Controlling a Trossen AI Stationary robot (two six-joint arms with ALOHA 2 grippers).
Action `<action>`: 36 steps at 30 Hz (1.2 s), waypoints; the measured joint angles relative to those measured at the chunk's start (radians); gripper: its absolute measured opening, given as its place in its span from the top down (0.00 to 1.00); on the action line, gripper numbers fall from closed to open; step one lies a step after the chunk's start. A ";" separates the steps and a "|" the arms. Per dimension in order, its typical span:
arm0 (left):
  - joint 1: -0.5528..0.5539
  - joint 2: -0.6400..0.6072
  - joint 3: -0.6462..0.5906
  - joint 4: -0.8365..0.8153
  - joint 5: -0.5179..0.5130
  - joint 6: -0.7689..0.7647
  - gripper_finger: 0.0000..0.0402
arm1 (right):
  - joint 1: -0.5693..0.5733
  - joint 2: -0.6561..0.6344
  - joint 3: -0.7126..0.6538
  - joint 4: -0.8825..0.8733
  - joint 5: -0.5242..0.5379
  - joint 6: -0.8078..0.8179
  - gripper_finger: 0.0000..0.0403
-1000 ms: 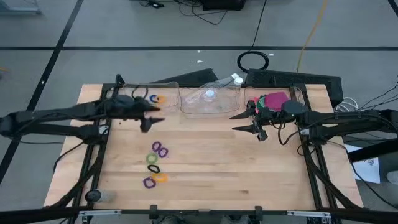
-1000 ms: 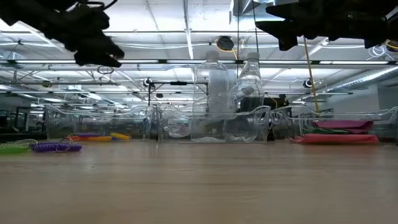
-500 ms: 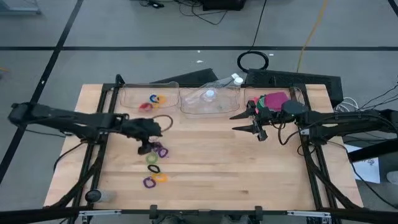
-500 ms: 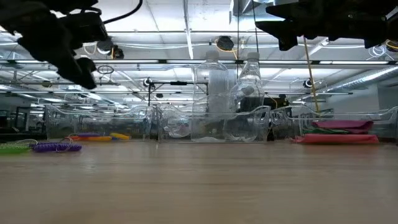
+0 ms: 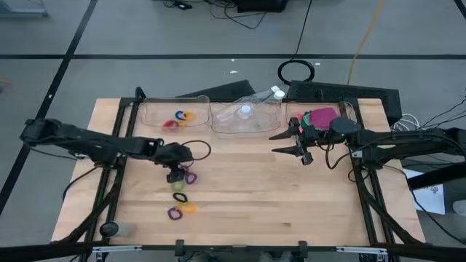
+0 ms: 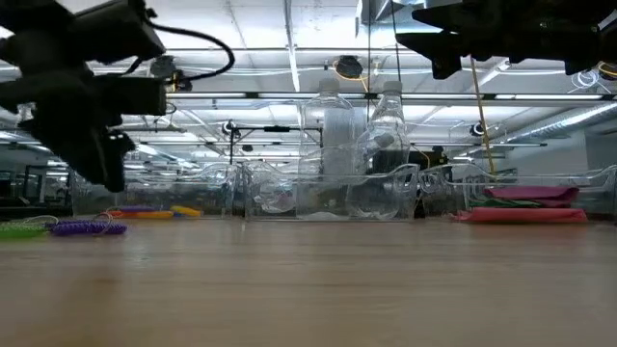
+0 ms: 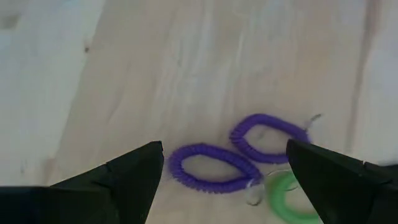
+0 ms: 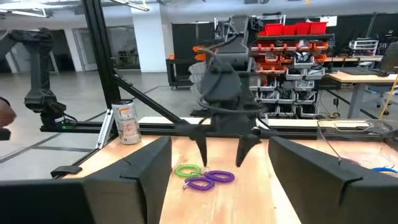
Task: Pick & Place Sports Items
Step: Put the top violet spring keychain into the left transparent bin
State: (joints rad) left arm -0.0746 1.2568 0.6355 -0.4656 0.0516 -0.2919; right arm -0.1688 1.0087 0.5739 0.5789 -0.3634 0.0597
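Just below the left claw (image 7: 224, 171) lie two purple rings (image 7: 208, 168) and one green ring (image 7: 289, 198); farther from it are one black ring (image 5: 180, 197), one orange ring (image 5: 188, 207), one more purple ring (image 5: 173, 213)

Grey floor (image 5: 145, 29), ceiling strip lights (image 6: 289, 39), red-binned shelves (image 8: 298, 37)
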 joint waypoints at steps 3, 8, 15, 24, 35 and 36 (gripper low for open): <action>0.012 0.000 -0.035 0.022 0.000 -0.008 0.29 | 0.000 0.000 0.000 0.000 0.000 0.000 0.51; 0.024 0.000 -0.086 0.053 -0.004 -0.010 0.29 | 0.000 0.000 0.000 0.001 0.000 0.000 0.51; 0.047 0.000 -0.139 0.107 -0.031 -0.032 0.29 | 0.000 0.000 0.000 0.001 0.000 0.000 0.51; 0.048 0.000 -0.211 0.202 -0.038 -0.025 0.29 | 0.000 0.000 0.000 0.001 0.000 0.000 0.51; 0.047 -0.002 -0.275 0.278 -0.100 -0.087 0.29 | 0.000 0.000 0.000 0.005 0.000 -0.001 0.51; 0.047 -0.002 -0.276 0.280 -0.100 -0.085 0.29 | 0.000 0.000 0.000 0.007 0.000 0.000 0.51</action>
State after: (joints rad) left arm -0.0274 1.2549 0.3591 -0.1857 -0.0480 -0.3774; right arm -0.1687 1.0084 0.5735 0.5856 -0.3634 0.0593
